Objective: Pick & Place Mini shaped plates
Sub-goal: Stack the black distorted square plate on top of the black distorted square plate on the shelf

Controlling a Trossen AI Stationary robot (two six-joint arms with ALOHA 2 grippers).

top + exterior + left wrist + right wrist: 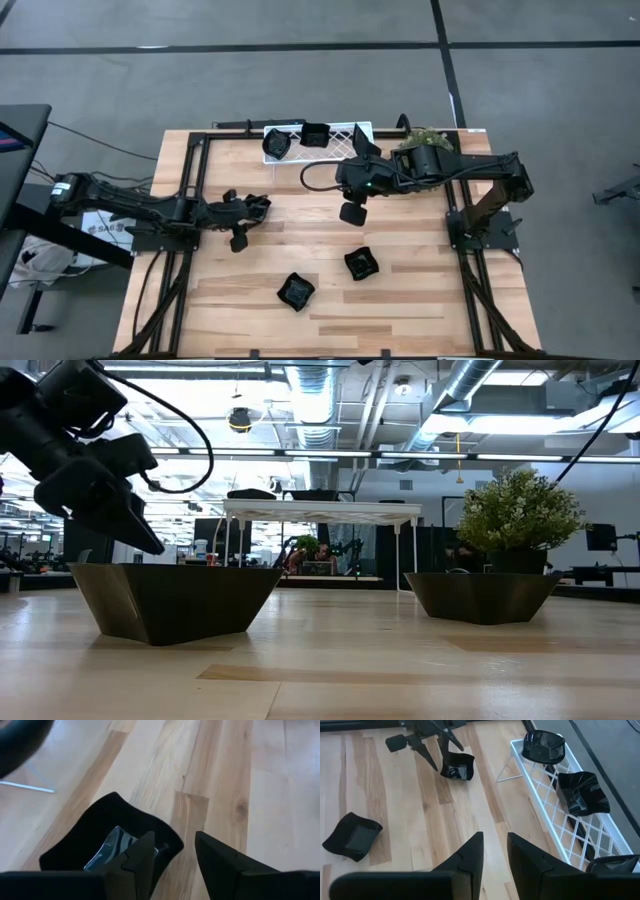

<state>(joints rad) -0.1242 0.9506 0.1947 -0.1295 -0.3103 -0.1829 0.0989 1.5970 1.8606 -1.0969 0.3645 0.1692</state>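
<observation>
Pincer positions over the wooden table [420, 300]. Left pincer [174, 840] stood partly open and gripped nothing; one finger [142, 855] overlapped the rim of a glossy black plate [95, 840], while bare wood showed in the gap and the other finger stood clear of it. Right pincer [495, 837] hung above the boards, its fingers parted by a narrow gap, empty. Beside it lay the white lattice tray [547, 820] carrying three tray plates [581, 793]. A loose plate [352, 836] sat on the table on its other side, well apart.
</observation>
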